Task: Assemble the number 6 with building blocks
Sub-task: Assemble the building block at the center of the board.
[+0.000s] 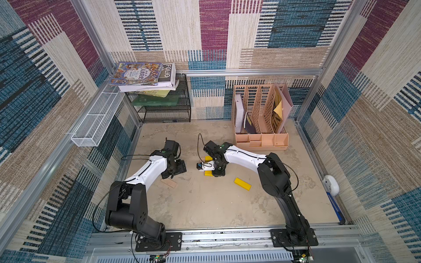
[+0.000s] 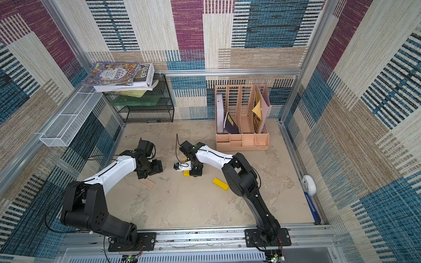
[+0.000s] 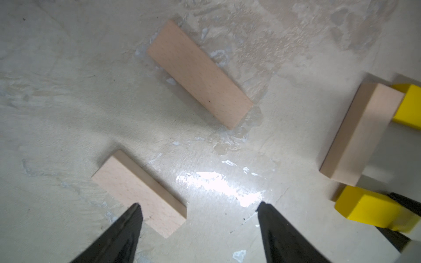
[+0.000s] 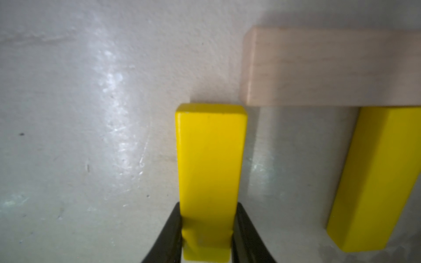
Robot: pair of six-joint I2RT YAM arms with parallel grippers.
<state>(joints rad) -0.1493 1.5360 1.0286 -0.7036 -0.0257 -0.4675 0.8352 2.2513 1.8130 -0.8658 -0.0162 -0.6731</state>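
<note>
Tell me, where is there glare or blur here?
Left wrist view: white glare on the tabletop; the standing wooden bar is blurred. Right wrist view: that bar is soft too, the gripped yellow bar sharper. Both top views: evenly lit.

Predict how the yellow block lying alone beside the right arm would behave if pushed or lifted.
The lone yellow block looks rigid: its edges are straight, so it should not bend. It lies on a broad flat face, so a push would probably slide it, not roll or tip it. Its smooth painted faces may be slightly slippery in a grip.
</note>
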